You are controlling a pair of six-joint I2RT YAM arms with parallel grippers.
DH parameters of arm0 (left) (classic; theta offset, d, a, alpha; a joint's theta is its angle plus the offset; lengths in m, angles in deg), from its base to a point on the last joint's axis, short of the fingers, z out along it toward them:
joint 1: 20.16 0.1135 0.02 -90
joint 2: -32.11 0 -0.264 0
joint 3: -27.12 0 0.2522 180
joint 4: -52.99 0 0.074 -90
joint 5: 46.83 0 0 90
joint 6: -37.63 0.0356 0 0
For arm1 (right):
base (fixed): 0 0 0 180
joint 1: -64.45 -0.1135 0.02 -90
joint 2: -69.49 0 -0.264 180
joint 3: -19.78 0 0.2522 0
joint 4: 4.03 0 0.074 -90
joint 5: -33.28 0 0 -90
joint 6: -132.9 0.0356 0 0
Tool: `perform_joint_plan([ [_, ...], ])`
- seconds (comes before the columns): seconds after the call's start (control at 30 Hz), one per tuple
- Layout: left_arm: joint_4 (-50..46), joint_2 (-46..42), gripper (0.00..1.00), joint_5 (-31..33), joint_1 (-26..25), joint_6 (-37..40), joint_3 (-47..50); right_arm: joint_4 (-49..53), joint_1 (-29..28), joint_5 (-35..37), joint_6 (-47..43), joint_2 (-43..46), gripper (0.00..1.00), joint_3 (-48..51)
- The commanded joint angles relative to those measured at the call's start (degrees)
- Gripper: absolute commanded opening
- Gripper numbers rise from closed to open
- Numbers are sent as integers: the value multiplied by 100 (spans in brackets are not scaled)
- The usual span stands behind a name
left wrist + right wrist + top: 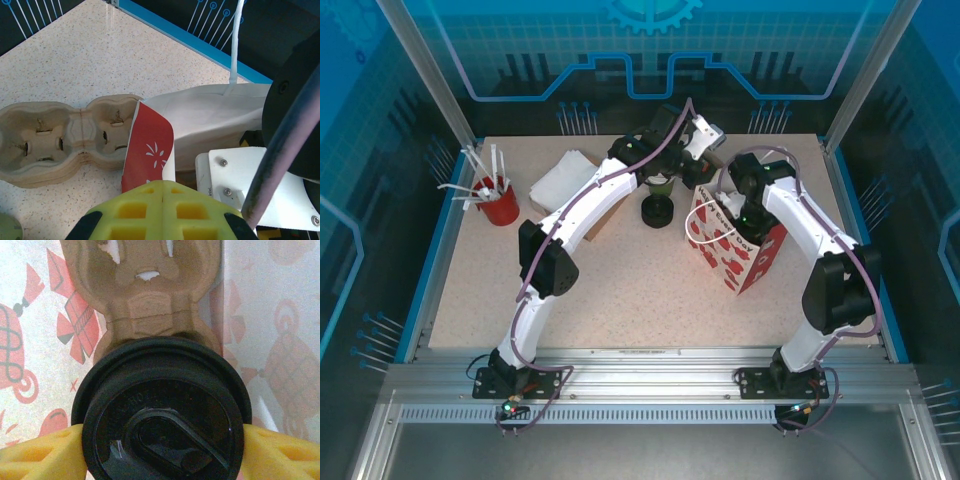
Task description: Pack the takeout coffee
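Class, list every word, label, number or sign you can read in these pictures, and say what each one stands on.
No text is clear enough to quote.
Gift bag: dark lettering on its patterned side, too small to read.
Black lid: raised lettering round its ring, too faint to read.
White plate: tiny black print near its left edge, too small to read.

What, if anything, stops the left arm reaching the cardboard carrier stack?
Not yet, probably: the left gripper is shut on the gift bag at its rim. The carrier stack lies close by, nothing between, so after letting go it likely could.
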Motion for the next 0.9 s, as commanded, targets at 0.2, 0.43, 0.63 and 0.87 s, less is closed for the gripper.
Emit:
perform_joint_plan([
  [0.2,-240,-120,0,-49,13,60,163,56,-78,-160,58,423,75,-324],
  [0.43,-231,-110,0,-67,19,36,158,174,-77,-435,37,643,75,-571],
  [0.63,-231,-111,0,-66,10,42,163,265,-76,-538,39,809,75,-738],
  [0.87,-233,-119,0,-58,6,27,163,460,-93,-694,92,1056,76,-1060],
])
